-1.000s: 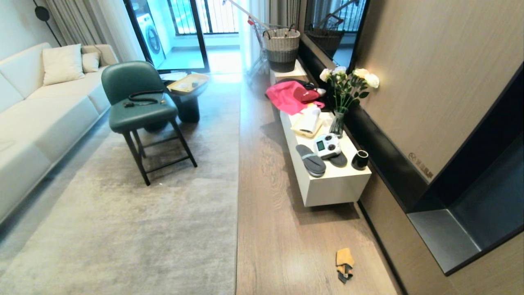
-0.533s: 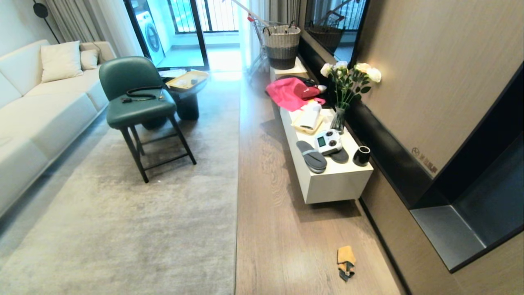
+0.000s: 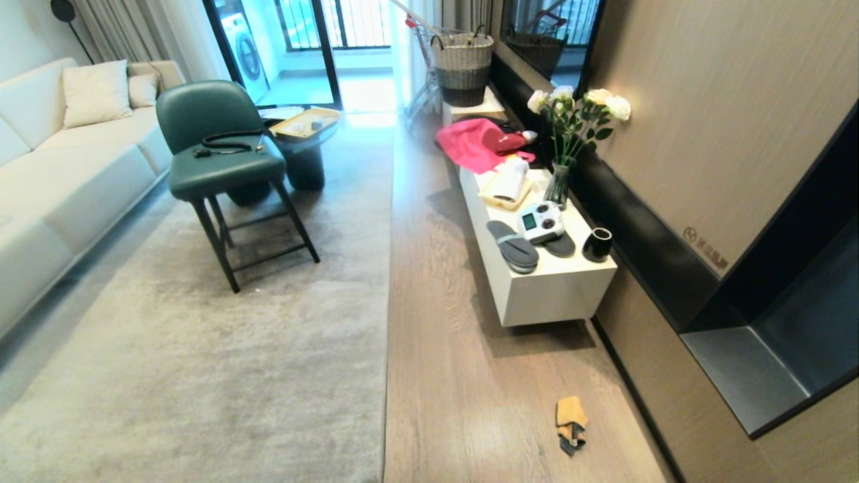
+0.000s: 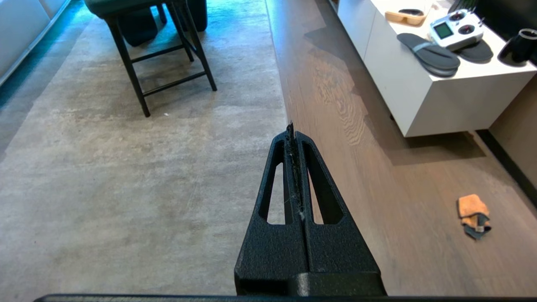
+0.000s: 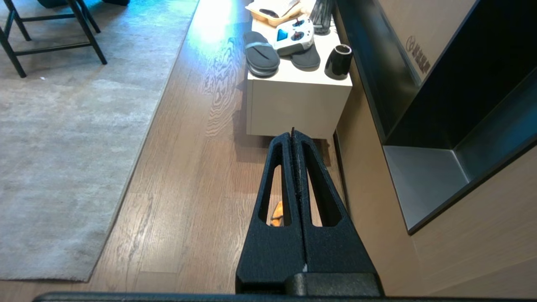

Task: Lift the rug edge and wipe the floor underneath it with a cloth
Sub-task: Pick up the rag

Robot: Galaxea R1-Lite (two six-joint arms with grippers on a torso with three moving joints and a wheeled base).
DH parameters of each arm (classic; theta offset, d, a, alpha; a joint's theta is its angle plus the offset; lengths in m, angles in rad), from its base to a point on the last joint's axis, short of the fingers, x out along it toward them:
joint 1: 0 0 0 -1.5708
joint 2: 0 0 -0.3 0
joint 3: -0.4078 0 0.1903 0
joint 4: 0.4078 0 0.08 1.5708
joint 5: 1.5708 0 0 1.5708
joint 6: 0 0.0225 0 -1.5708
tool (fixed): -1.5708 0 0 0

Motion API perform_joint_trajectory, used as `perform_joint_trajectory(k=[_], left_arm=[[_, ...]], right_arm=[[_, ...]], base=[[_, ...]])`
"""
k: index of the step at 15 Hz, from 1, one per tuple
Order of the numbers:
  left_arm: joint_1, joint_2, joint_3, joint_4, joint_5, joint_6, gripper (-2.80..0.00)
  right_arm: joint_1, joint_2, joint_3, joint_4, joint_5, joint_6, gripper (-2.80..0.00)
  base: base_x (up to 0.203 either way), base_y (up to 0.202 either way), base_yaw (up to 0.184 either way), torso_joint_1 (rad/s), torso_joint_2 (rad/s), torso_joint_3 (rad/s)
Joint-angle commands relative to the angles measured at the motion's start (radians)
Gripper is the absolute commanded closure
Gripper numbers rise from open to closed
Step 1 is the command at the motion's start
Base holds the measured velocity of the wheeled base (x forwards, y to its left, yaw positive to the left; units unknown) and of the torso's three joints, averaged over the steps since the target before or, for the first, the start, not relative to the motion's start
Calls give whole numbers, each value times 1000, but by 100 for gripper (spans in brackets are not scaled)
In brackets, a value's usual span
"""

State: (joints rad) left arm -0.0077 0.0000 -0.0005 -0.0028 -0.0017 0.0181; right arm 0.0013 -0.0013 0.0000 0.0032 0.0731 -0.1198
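Both pincers clenched, empty: left pincer [image 4: 293, 131], right pincer [image 5: 293, 135]. Cloth [image 3: 570, 421] lower right of head frame on floor [image 3: 456, 376], well apart from rug edge [image 3: 387, 335], which lies flat.

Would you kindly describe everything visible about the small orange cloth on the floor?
The cloth is small, fuzzy and orange-yellow with a dark grey part at its nearer end. It lies crumpled on the floor, between the rug edge and the wall, nearer than the white cabinet. Only the floor touches it.
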Motion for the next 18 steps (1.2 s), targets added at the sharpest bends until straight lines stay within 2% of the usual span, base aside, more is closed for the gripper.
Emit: perform_joint_trajectory(k=[1,6,9,18], left_arm=[[0,0,1,0,0,0,0],[0,0,-1,0,0,0,0],[0,0,0,0,0,0,0],[0,0,1,0,0,0,0]], right_arm=[[2,1,0,1,0,-1,0],[2,1,0,0,-1,6,0],[2,1,0,-2,-19,45,0],[2,1,0,-2,-19,45,0]], base=[[0,0,0,-178,522,334],[0,0,0,-178,536,357],[0,0,0,-154,514,362],[0,0,0,-89,469,379]])
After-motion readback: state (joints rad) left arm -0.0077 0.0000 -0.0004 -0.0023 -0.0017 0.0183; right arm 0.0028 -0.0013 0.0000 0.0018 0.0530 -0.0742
